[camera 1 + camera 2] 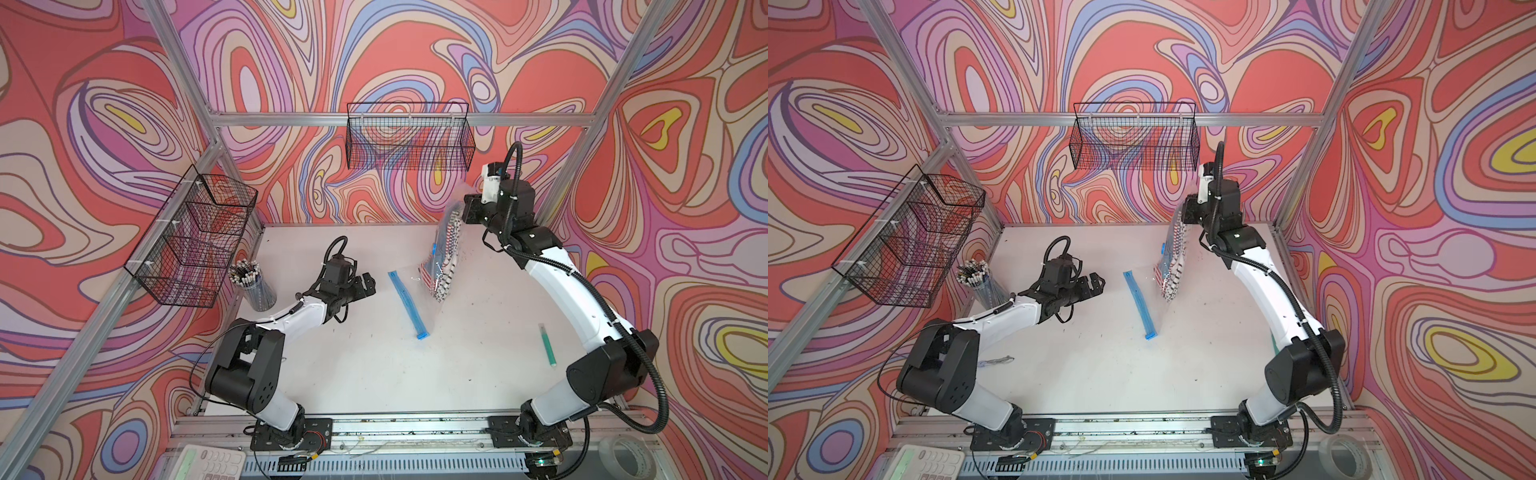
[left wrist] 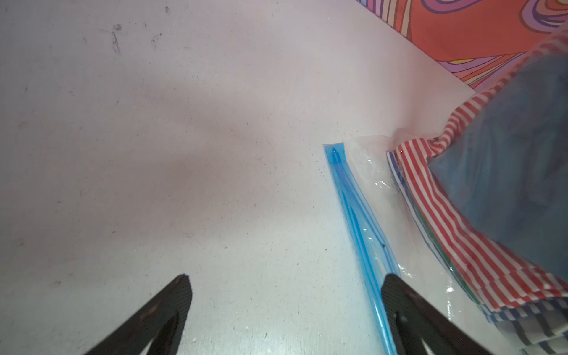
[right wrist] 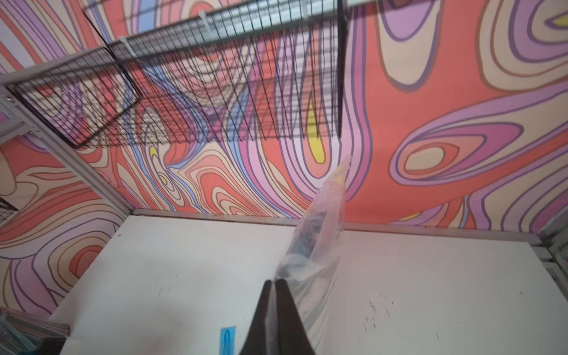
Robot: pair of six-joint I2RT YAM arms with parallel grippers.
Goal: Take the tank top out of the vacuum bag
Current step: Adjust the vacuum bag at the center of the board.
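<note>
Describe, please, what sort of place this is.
Probably a robot lab test cell: a left arm and a right arm bolted to a rail at a white table, an aluminium frame with swirl-printed walls, and two wire baskets hung on it.

two wire baskets hanging | two robot arms reaching | one vacuum bag holding one tank top | one pencil cup standing | one green pen lying | one tape roll, one keypad sitting

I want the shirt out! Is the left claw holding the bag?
No, the left claw is wide open, with only bare table between its jaws.
</note>
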